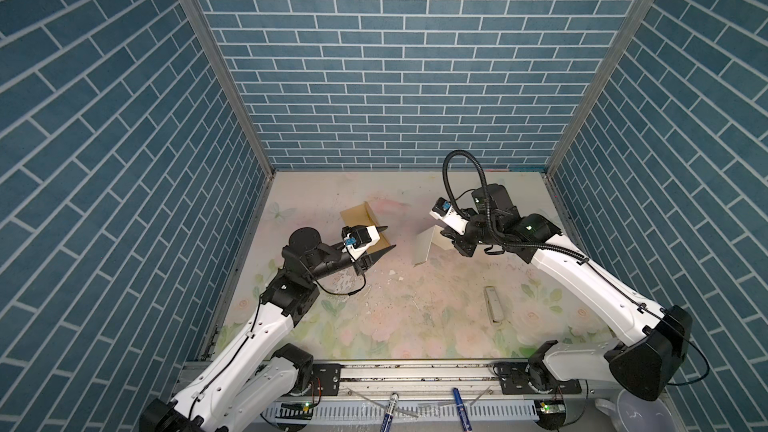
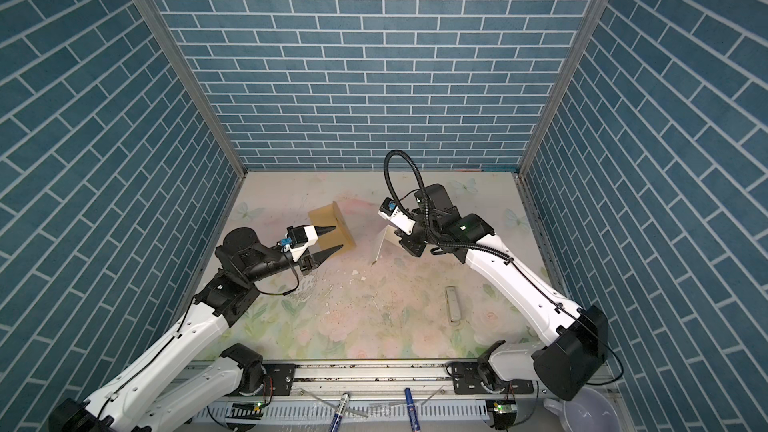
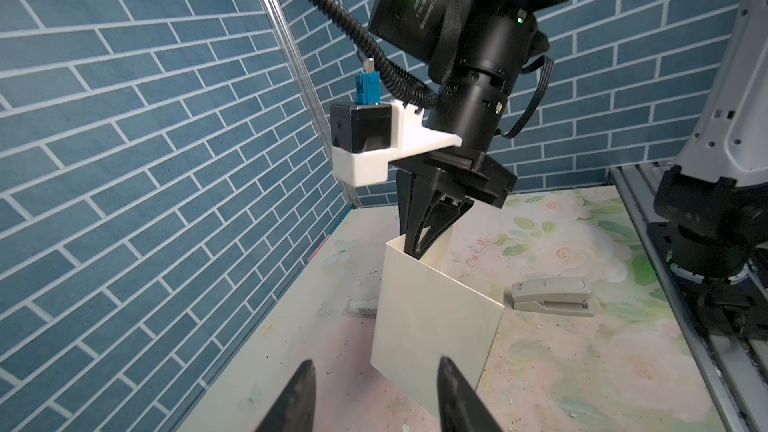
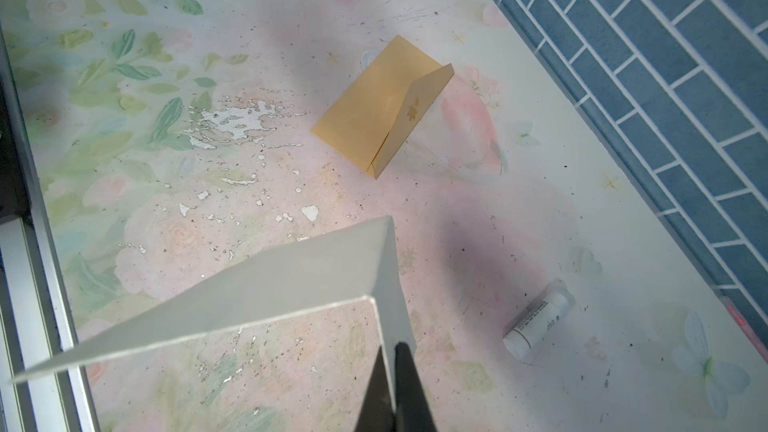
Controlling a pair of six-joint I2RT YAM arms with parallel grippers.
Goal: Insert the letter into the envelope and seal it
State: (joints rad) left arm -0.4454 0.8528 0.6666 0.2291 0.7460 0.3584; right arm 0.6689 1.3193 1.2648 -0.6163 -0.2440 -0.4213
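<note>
**A:** What's nearest?
**B:** A stapler [image 1: 493, 304] lies on the right of the flowered table [image 1: 415, 326], with bare room all round it.
**A:** And the right pincer [image 3: 417, 249]?
**B:** It is clamped tight on the top edge of the folded letter [image 3: 436, 317]. The letter hangs below it over mid-table. I cannot tell whether the lowest corner touches down.
**A:** The left pincer [image 1: 390, 237]?
**B:** Its jaws are parted and empty. It points toward the letter, with a clear gap between.
**A:** Farther back?
**B:** The envelope [image 4: 370, 105] lies flat with its flap raised. A glue stick [image 4: 536, 324] lies near the far wall.
</note>
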